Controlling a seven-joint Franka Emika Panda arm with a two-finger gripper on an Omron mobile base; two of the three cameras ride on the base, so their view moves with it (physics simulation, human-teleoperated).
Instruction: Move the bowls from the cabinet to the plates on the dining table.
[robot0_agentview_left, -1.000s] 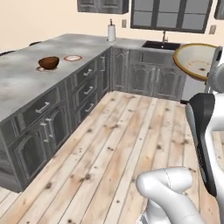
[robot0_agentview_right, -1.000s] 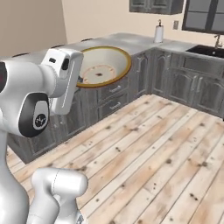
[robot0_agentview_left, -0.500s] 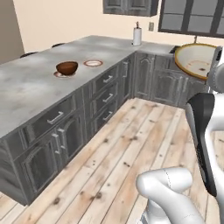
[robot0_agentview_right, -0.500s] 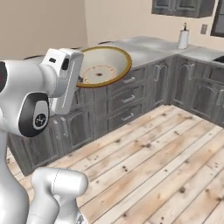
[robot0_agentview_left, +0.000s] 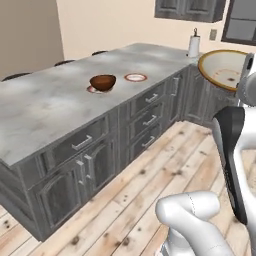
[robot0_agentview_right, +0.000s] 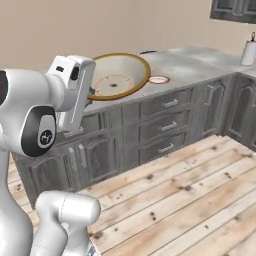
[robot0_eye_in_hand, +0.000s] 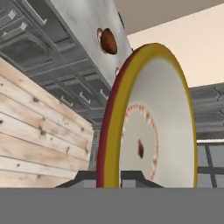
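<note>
— Cream bowl (robot0_agentview_right: 116, 76): where is it?

— Up in the air beside the worktop (robot0_agentview_left: 45, 105), its yellow-brown rim pinched in the closed end effector (robot0_eye_in_hand: 108, 177). It is held roughly upright, its hollow facing up rather than sideways, so its rim runs roughly level.

— And the rest of the job?

— Half done, by the look of it. The dark wooden bowl (robot0_agentview_left: 103, 82) already sits upright on one red-rimmed plate (robot0_agentview_left: 91, 89). The second plate (robot0_agentview_left: 135, 77), just beside it, is bare. The carried bowl has yet to be carried over and set there.
</note>
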